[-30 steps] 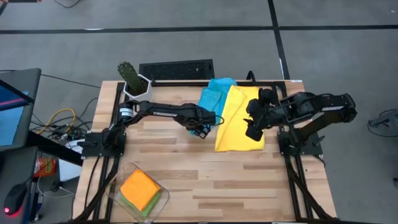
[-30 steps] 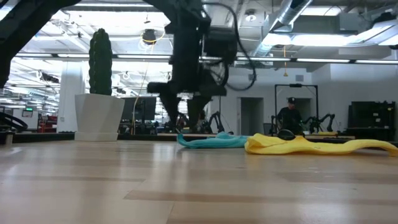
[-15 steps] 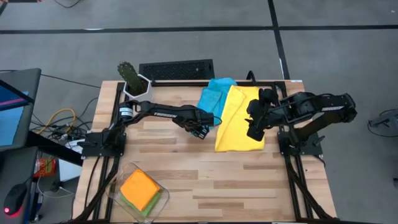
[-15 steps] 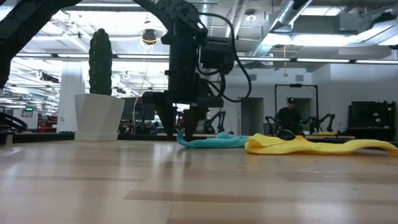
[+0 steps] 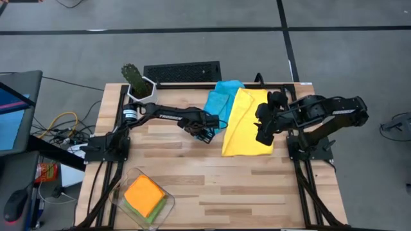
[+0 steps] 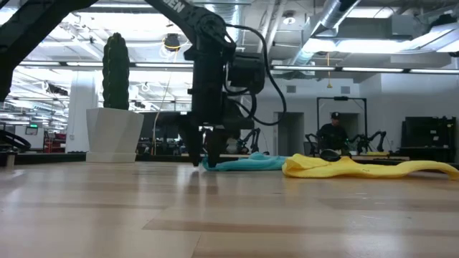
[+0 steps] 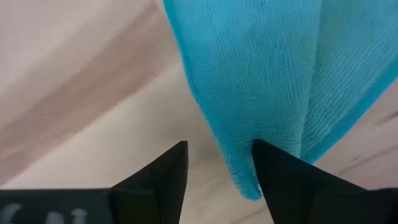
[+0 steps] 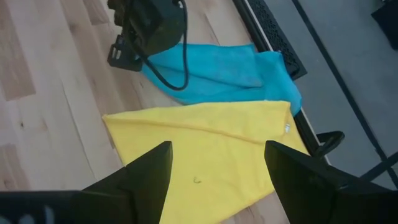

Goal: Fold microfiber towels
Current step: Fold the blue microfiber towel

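Bare wood beside left gripper [image 7: 217, 165], jaws part-open straddling blue towel [image 7: 273, 74] corner.

wooden table [image 5: 212, 186], blue towel [image 5: 219, 98], yellow towel [image 5: 244, 125]

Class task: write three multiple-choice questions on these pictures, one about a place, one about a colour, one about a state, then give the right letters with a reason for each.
1. Where is the orange towel?
A. in the clear tray at the table's near left corner
B. beside the cactus
C. on the yellow towel

2. What colour is the towel at the left hand?
A. green
B. light blue
C. yellow

3. How does the right hand stand?
A. shut on the yellow towel
B. shut on nothing
C. open above the yellow towel

Answers:
1 A: the high view shows it in the tray.
2 B: the light blue towel's edge lies by the fingers.
3 C: its fingers stand apart, holding nothing.
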